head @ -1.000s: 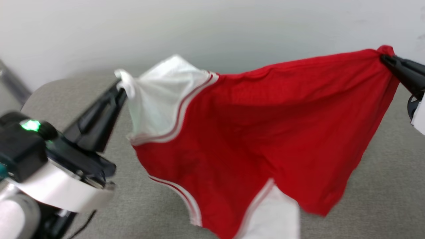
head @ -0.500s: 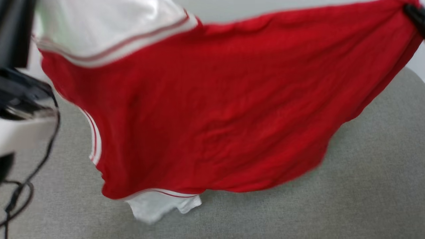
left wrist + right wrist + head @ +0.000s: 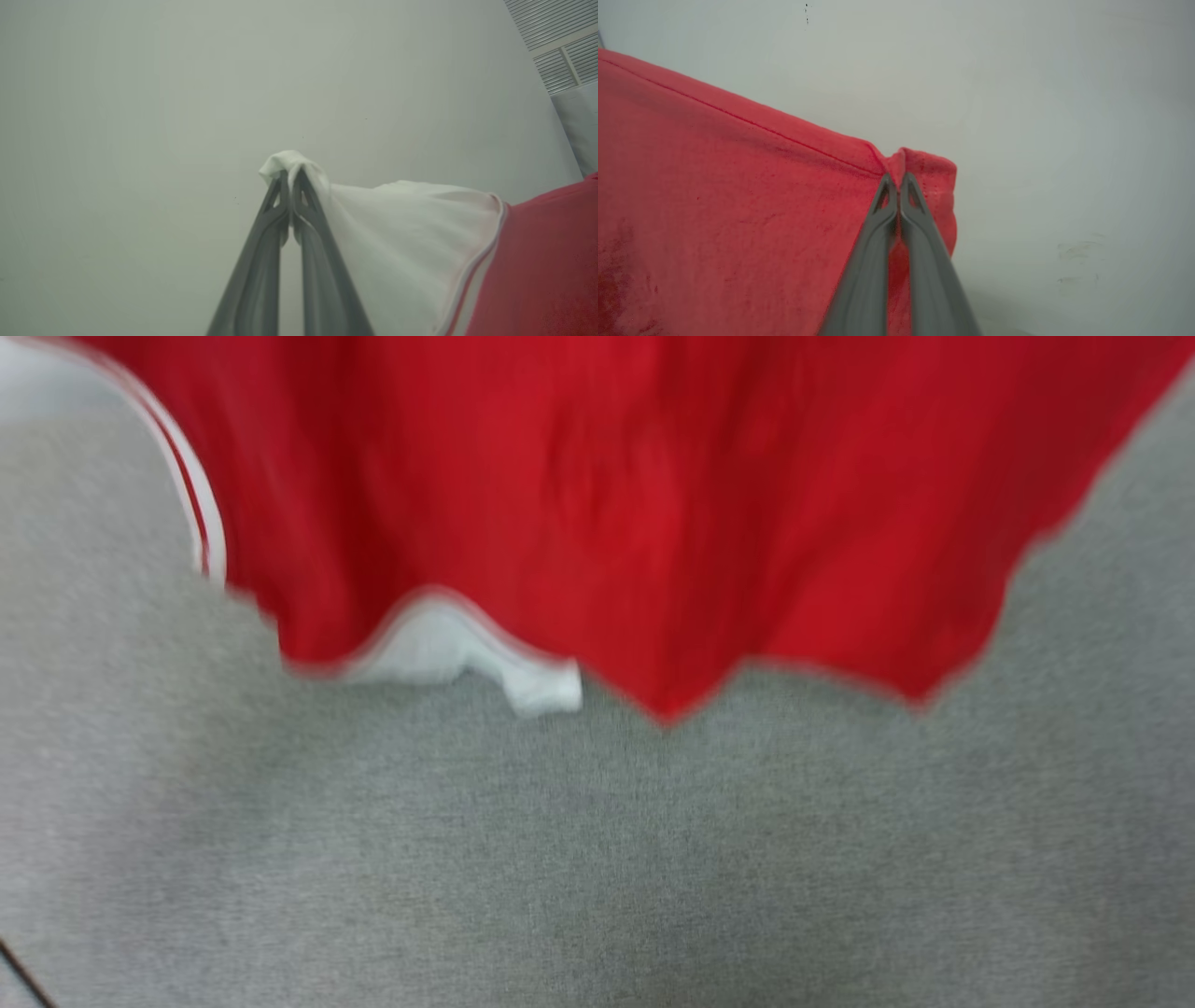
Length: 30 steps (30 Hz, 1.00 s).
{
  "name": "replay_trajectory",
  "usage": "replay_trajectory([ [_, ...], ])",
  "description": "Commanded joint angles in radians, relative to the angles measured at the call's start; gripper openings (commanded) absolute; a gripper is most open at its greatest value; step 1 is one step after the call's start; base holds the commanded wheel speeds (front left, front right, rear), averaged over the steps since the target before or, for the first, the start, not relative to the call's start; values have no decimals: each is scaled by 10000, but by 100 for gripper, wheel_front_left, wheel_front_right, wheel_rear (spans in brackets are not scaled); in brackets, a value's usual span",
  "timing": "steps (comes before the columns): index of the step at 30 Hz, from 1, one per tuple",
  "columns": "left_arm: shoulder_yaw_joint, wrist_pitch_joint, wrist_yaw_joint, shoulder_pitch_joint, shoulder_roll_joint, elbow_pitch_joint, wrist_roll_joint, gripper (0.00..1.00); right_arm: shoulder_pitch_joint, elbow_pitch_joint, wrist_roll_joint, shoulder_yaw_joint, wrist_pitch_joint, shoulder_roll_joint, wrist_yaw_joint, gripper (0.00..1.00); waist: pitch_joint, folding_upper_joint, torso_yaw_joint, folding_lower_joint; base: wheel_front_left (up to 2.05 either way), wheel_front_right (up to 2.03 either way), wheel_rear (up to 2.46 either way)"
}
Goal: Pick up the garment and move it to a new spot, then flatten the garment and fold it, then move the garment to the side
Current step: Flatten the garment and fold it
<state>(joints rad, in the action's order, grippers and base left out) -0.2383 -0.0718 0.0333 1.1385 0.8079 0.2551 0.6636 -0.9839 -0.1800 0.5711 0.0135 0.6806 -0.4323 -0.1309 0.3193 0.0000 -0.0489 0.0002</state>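
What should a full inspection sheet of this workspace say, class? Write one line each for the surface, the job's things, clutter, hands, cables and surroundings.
Surface: grey cloth-textured tabletop, blurred.
Job's things: red garment hanging spread out over the tabletop; whether its lower edge touches is unclear.
Clutter: nothing seen.
Hands: left hand shut on the white sleeve; right hand shut on a red corner of the garment.
Cables: thin dark line at the head view's lower-left corner, possibly a cable.
Surroundings: pale wall; vent grille.

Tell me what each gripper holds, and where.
Both hold the shirt: left gripper pinches the white sleeve edge, right gripper a red corner.
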Motion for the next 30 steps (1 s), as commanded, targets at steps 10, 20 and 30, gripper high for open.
replay_trajectory([
  [10, -664, 352, -969, 4162, -828, -3192, -673, 0, -3356, 2517, -1122, -946, -1769, -26, 7, 0, 2747, 0, 195, -2, 0, 0, 0],
  [20, -1264, 1891, -1395, 6488, -1747, -6333, -1238, 0, -5424, 5300, -2609, -1109, -3908, 684, 8, 0, 3883, 0, 588, -2, 0, 0, 0],
  [30, -1869, 3273, -1588, 4131, -2690, -7383, -722, 0, -4008, 7028, -2255, -1600, -5300, 776, 7, 0, 3735, 0, 1055, -2, 0, 0, 0],
])
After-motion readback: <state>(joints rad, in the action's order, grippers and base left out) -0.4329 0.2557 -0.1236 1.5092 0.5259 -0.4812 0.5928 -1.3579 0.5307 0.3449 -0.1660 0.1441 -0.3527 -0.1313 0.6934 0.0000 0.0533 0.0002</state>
